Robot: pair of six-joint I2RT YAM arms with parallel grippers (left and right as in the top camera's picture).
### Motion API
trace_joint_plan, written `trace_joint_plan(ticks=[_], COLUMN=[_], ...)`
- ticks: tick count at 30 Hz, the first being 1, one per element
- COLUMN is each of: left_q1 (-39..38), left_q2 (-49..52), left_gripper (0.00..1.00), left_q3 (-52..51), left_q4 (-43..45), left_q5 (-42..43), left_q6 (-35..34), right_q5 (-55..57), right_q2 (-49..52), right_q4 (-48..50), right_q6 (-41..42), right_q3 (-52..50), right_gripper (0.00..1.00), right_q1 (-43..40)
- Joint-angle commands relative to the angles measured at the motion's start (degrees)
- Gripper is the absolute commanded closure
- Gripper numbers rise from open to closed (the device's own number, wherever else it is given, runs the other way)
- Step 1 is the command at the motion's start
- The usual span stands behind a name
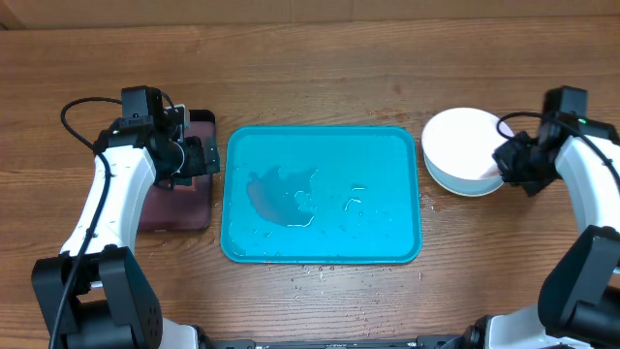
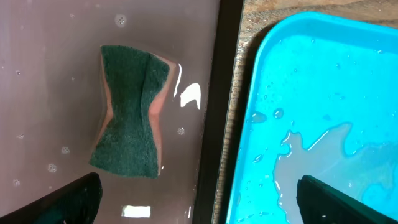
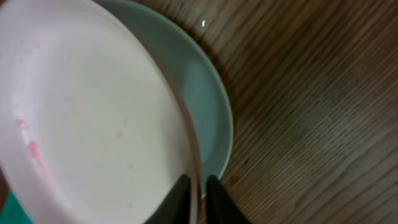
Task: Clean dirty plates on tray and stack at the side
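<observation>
Right tool [image 3: 199, 183]: tips together on the rim of the white plate [image 3: 93, 112], one on each side, clamped. White plate carries faint pink smears and is held tilted above a pale blue-green plate [image 3: 205, 93]. Only the blue-green plate is on the table [image 3: 311, 93], just right of the blue tray [image 1: 387, 160] and off it. Left tool [image 2: 199, 202]: fingers wide apart, holding nothing, above a green sponge [image 2: 130, 112] lying in the small dark tray [image 2: 50, 74]. Blue tray is wet, with a shallow puddle [image 1: 281, 199] left of centre.
</observation>
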Motion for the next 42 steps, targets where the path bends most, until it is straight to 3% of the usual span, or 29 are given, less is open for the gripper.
trace_joint_plan(ticks=[1, 2, 6, 10, 13, 16, 20, 28, 37, 42], left_q1=[-0.2, -0.2, -0.2, -0.2, -0.2, -0.1, -0.1, -0.2, -0.2, -0.1], left_q2=[-0.5, -0.5, -0.5, -0.5, -0.5, -0.5, -0.6, -9.4, -35.0, -46.6], left_gripper=[0.0, 0.0, 0.0, 0.0, 0.0, 0.0, 0.0, 0.0, 0.0, 0.0], left_q3=[0.2, 0.2, 0.2, 0.2, 0.2, 0.2, 0.2, -3.8, -19.7, -25.4], left_q4=[-0.1, -0.1, -0.1, -0.7, -3.5, -8.7, -15.1, -16.3, -2.1, 4.1], left_q5=[0.9, 0.9, 0.9, 0.5, 0.4, 0.2, -0.5, -0.5, 5.1, 5.0], left_q6=[-0.6, -0.6, -0.7, -3.3, -5.4, -5.8, -5.8, -3.7, 2.0, 1.1], right_q5=[-1.0, -1.0, -7.6, -25.7, -24.9, -17.0, -6.1, -5.4, -3.9, 0.7], right_q2=[-1.6, -1.6, -1.6, -1.6, -1.6, -1.6, -1.8, -8.7, -37.3, -53.3], right_q4=[0.0, -0.2, 0.8, 4.8, 4.3, 2.4, -0.2, -2.4, 9.7, 11.3], right_q6=[-1.2, -1.1, -4.0, -23.0, -30.0, -30.9, -25.9, -24.9, -23.6, -23.6], right_q3=[-0.2, -0.2, -0.2, -0.2, -0.2, -0.2, -0.2, -0.7, -18.6, -25.2], right_gripper=[0.53, 0.43, 0.31, 0.26, 0.14, 0.0, 0.0, 0.0, 0.0, 0.0], right_q1=[-1.2, -1.3, -0.2, 5.6, 11.6, 17.0, 22.7, 24.7, 24.7, 24.7])
